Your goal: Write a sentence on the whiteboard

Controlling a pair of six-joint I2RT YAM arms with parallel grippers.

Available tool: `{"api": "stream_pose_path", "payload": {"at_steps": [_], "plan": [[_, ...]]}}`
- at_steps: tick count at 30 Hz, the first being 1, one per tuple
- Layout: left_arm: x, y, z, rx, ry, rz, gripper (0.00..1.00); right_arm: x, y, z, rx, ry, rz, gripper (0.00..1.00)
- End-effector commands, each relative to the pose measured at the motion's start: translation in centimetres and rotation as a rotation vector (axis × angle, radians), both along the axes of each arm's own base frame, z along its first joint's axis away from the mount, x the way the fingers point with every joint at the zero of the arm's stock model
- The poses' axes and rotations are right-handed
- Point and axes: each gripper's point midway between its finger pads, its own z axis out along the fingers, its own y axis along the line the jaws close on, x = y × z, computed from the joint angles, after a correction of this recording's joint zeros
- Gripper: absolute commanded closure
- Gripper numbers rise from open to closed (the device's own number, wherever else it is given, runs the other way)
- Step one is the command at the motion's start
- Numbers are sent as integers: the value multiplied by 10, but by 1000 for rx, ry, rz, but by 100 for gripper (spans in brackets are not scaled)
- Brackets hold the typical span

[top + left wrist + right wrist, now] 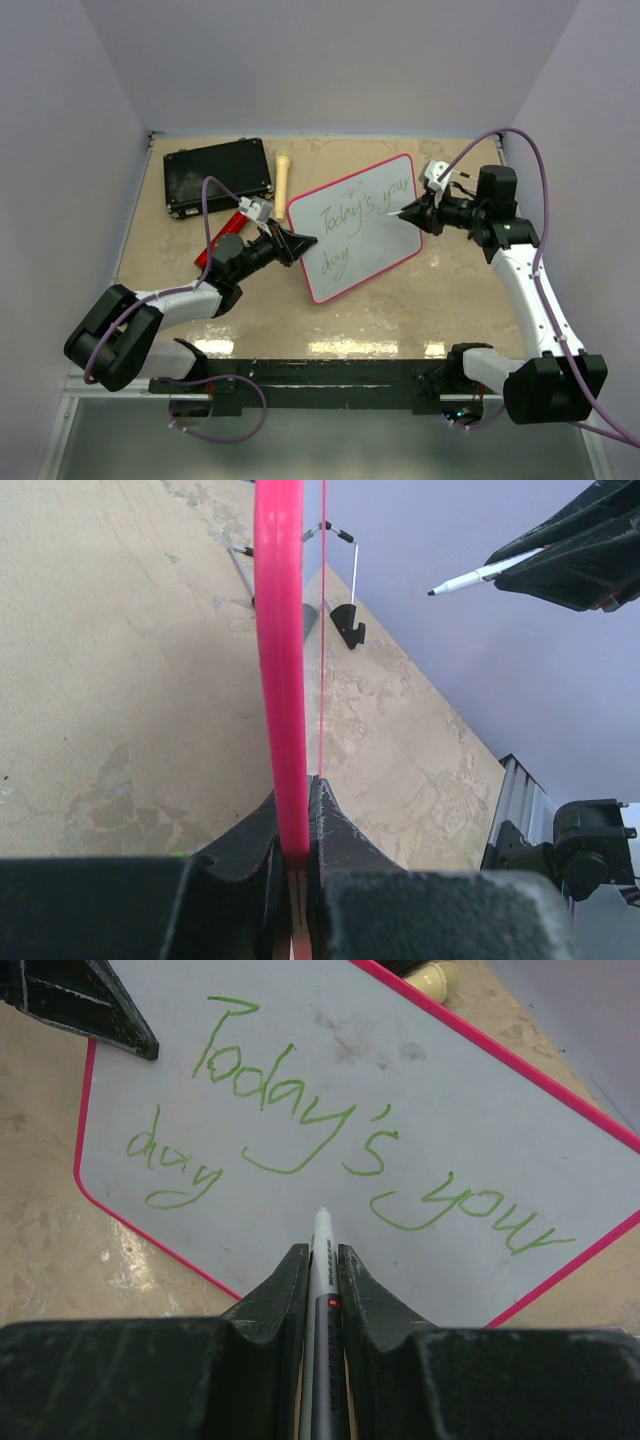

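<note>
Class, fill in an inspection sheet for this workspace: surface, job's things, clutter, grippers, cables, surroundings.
Surface: beige marbled table.
Job's things: whiteboard, pink-rimmed, bearing the green sentence "Today's your day"; marker, tip off the board.
Clutter: black case, pale wooden stick, red object, partly hidden.
Grippers: left gripper shut on whiteboard's rim; right gripper shut on marker.
Cables: purple cables loop along both arms.
Surroundings: plain lilac walls on three sides.
</note>
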Motion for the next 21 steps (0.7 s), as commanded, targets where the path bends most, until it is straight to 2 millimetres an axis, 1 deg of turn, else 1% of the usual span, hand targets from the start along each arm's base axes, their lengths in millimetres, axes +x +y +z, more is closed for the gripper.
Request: {"api": "stream_pose_path", "payload": {"at_steps": [1,21], "plan": [[-7,-4,-7,59,-19,-59,100,-3,2,4,17,-10,31,100],[-8,-5,-6,47,-11,-64,100,-5,5,-2,20,4,51,100]]}}
